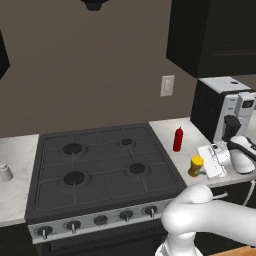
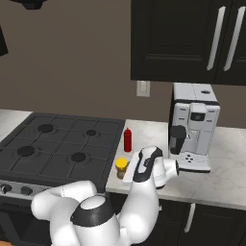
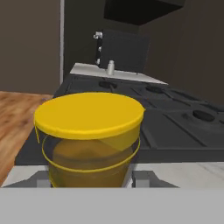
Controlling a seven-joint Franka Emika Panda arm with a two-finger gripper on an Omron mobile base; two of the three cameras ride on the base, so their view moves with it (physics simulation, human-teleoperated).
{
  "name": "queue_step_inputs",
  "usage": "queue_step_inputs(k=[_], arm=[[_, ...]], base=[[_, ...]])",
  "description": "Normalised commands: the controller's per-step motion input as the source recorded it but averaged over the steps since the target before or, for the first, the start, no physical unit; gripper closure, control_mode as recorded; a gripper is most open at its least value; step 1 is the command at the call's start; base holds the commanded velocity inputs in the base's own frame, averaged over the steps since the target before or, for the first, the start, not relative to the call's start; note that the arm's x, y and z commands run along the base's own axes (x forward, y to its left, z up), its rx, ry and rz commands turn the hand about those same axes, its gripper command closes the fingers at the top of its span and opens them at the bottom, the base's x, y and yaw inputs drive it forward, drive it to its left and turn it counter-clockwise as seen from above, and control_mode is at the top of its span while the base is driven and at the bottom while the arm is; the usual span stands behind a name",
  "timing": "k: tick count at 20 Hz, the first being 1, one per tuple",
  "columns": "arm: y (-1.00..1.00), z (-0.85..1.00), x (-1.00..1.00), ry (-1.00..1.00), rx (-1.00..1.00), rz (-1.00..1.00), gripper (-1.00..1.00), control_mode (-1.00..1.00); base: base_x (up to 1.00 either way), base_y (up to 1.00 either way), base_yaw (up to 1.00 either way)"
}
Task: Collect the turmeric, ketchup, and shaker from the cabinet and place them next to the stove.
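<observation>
The turmeric (image 3: 89, 131), an amber jar with a yellow cap, sits between my gripper's (image 3: 92, 179) finger tips, which press its sides. From the base views the turmeric (image 1: 196, 165) (image 2: 121, 166) is low over the counter just right of the stove (image 1: 100, 170) (image 2: 57, 144), with the gripper (image 1: 202, 168) (image 2: 127, 171) shut on it. The red ketchup (image 1: 178, 139) (image 2: 127, 140) stands upright on that counter, a little farther back beside the stove's right edge. The small white shaker (image 1: 5, 172) (image 3: 110, 67) stands on the counter left of the stove. The black cabinet (image 1: 212, 35) (image 2: 178, 41) hangs above.
A silver and black coffee machine (image 1: 225, 107) (image 2: 193, 126) stands on the counter just right of the jar. A wall outlet (image 1: 167, 85) is behind the ketchup. The counter's front edge (image 2: 158, 194) runs close below the hand, with wood floor (image 3: 17, 118) beyond it.
</observation>
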Motion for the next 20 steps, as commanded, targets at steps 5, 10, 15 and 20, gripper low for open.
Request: queue_step_inputs(k=[5,10,15,20], arm=[[0.00,-0.29,0.10,0.00,0.00,0.00,1.00,-1.00],[0.00,-0.24,0.01,-0.01,0.00,0.00,-1.00,-1.00],[-0.01,-0.02,-0.03,-0.01,0.00,0.00,-1.00,-1.00],[-0.03,0.00,-0.01,0.00,0.00,-0.01,-1.00,-1.00]], base=[[0.00,0.00,0.00],[0.00,0.00,0.00],[0.00,0.00,0.00],[0.00,0.00,0.00]])
